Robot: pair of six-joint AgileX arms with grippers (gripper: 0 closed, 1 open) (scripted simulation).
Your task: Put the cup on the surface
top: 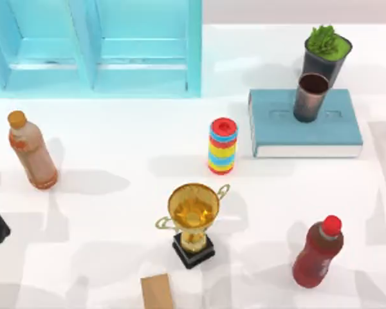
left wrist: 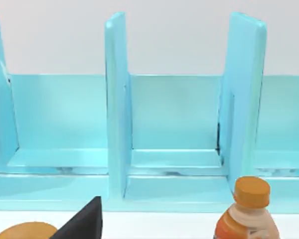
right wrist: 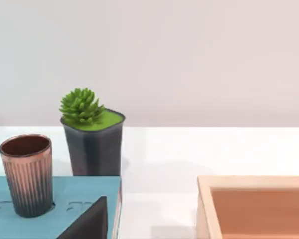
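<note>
Trophy (top: 193,222) upright on glossy white bench (top: 116,212), cup (top: 310,96) standing on teal book (top: 305,125) beyond, finger state of both grippers indeterminable.

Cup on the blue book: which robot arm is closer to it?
Right. The right gripper is close by the cup on the book. The left gripper is far off to the left, facing the cabinet beside the orange-capped bottle.

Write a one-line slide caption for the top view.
Copper cup stands upright on the teal book at the table's right, beside the potted plant; not yet on the tabletop.
</note>
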